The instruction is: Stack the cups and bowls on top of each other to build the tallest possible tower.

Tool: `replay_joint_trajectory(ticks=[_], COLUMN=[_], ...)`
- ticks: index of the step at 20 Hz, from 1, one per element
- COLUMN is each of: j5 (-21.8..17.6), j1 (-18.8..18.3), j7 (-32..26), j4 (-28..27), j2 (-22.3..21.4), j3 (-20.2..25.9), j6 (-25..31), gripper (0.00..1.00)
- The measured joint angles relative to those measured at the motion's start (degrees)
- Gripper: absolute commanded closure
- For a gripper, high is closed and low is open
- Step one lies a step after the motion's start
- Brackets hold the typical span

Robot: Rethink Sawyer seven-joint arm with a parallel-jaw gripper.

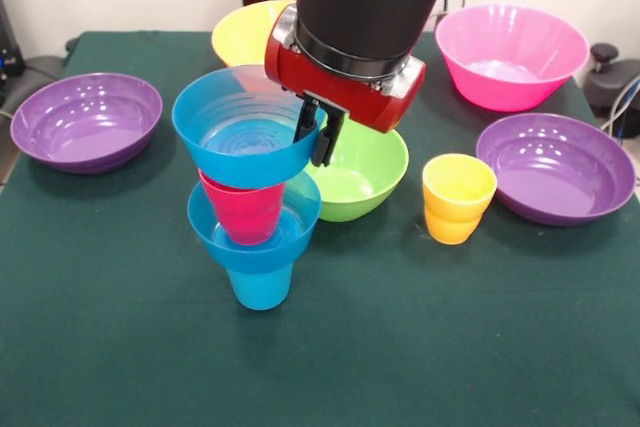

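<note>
A tower stands at the table's middle left: a blue cup (260, 287) at the bottom, a small blue bowl (290, 242) on it, and a red cup (243, 212) in that bowl. A second small blue bowl (235, 132) sits slightly tilted on the red cup. My gripper (313, 147) comes down from above and is shut on this top bowl's right rim, one finger inside and one outside. A yellow cup (458, 197) stands alone to the right. The lime green bowl (365, 177) lies just behind the tower, partly hidden by the gripper.
A yellow-orange bowl (240, 35) sits at the back, half hidden by the arm. A pink bowl (510, 52) is at the back right. Purple bowls lie at the far left (85, 119) and far right (558, 167). A green cloth (420, 347) covers the table.
</note>
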Motion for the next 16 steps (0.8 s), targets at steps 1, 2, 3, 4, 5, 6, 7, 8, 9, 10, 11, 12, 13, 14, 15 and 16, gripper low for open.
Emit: replay_joint_trajectory(ticks=[1,2,3,4,5,6,7,8,9,10,11,12,13,14,15,16], j5=[0.0,0.0,0.0,0.01,0.01,0.01,0.0,0.0,0.01,0.0,0.0,0.01,0.01,0.0,0.0,0.0], j1=[-0.01,-0.05,-0.05,-0.04,-0.04,-0.04,-0.04,-0.05,-0.05,-0.04,-0.04,-0.04,-0.04,-0.04,-0.04,-0.04], j7=[0.0,0.0,0.0,0.0,0.0,0.0,0.0,0.0,0.0,0.0,0.0,0.0,0.0,0.0,0.0,0.0], j4=[0.0,0.02,0.05,0.14,0.22,0.32,0.42,0.6,0.72,0.8,0.84,0.93,1.07,1.15,1.19,1.23], j2=[0.01,0.12,0.15,0.16,0.18,0.17,0.17,0.18,0.19,0.21,0.21,0.23,0.25,0.26,0.27,0.29], j3=[0.0,-0.02,-0.02,-0.02,-0.02,-0.02,-0.02,-0.03,-0.02,-0.03,-0.02,-0.03,-0.03,-0.02,-0.02,-0.02], j6=[0.0,0.0,0.0,0.0,0.0,0.0,0.0,0.0,0.0,0.0,0.01,0.0,0.0,0.0,-0.01,0.0], gripper=[1.0,1.0,1.0,1.0,1.0,1.0,1.0,1.0,1.0,1.0,1.0,1.0,1.0,1.0,1.0,1.0])
